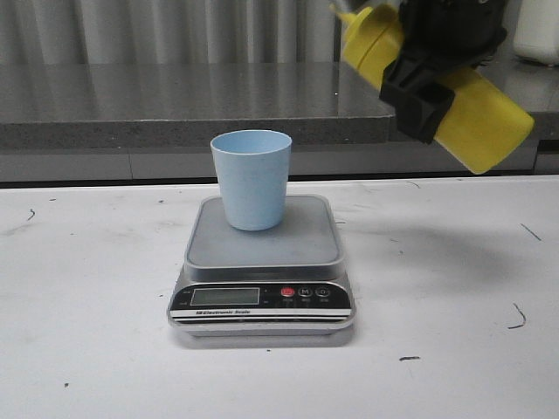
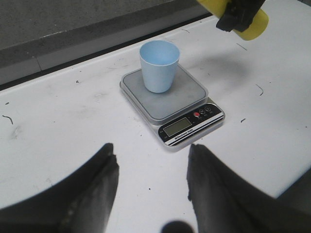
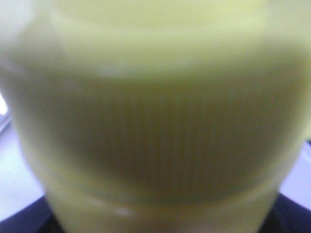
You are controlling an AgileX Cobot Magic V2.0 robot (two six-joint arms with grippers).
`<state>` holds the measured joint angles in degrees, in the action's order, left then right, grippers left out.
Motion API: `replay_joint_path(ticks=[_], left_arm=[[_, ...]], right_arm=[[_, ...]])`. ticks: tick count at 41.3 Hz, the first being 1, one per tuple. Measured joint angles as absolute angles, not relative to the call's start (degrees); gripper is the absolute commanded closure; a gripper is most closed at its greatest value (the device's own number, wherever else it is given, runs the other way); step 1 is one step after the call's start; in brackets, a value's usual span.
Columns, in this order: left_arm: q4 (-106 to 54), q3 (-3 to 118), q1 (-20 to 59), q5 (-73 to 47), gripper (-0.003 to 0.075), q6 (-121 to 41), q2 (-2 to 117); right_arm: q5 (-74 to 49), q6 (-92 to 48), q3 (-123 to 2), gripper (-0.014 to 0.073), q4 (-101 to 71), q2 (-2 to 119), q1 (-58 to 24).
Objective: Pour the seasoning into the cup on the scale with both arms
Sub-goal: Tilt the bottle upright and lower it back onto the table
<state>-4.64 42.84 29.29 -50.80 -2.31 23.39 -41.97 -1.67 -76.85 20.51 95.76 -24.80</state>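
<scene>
Seasoning bottle hangs tilted at about two o'clock from the cup, clamped in the right gripper, its top cut off by the frame's upper edge. Cup stands upright on the scale platform, toward its far edge. White table lies bare all round the scale. Right wrist view is mostly blurred yellow plastic. Left gripper, seen solely in its own view, hovers with fingers spread, holding nothing.
</scene>
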Motion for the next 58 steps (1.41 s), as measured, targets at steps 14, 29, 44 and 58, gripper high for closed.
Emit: replay_joint_path(ticks=[14, 29, 44, 58], left_arm=[[-4.6, 42.8, 29.3, -50.8, 0.0384, -2.3, 23.4], [-4.6, 42.8, 29.3, -50.8, 0.0384, -2.3, 23.4], [-4.6, 42.8, 29.3, -50.8, 0.0384, -2.3, 23.4], [-4.6, 42.8, 29.3, -50.8, 0.0384, -2.3, 23.4]], right_arm=[[-9.7, -1.7, -53.9, 0.0249, 9.4, 83.0, -17.8], [25.7, -1.8, -35.8, 0.0249, 3.7, 86.5, -17.6], [44.5, -1.9, -35.7, 0.0249, -1.4, 98.2, -17.0], [55.3, -2.0, -36.0, 0.0249, -5.0, 106.6, -16.0]])
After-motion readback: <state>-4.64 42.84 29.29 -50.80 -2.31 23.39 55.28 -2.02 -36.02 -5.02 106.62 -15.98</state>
